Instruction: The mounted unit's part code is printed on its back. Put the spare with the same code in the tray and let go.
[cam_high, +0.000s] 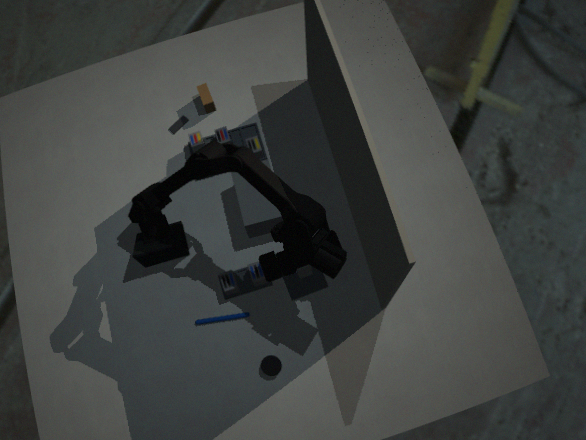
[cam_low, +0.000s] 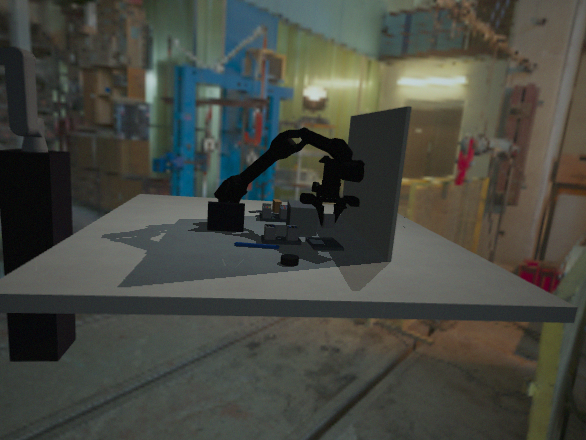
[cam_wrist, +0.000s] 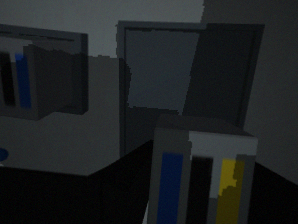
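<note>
My gripper (cam_low: 328, 221) is shut on a grey spare (cam_low: 328, 208) (cam_wrist: 199, 145) whose face shows blue, black and yellow bars. It holds the spare upright above the square dark tray (cam_high: 311, 292) (cam_low: 333, 245) (cam_wrist: 225, 75); the spare is clear of the tray. The tray holds nothing that I can see. Beside it, a two-unit rack (cam_high: 243, 286) (cam_wrist: 84, 75) carries a unit (cam_high: 227, 281) and another unit (cam_high: 256, 271) (cam_wrist: 47, 85), with dark and blue bars. I cannot tell which unit is the mounted one, and no printed back is readable.
A tall wall panel (cam_high: 350, 150) (cam_low: 375, 190) stands close beside the arm. A big grey block (cam_low: 301, 214) stands behind the tray. A back rack holds several coded units. A blue rod (cam_high: 221, 318) (cam_low: 256, 245), black puck (cam_high: 271, 365) (cam_low: 289, 260) and orange block (cam_high: 205, 97) lie around.
</note>
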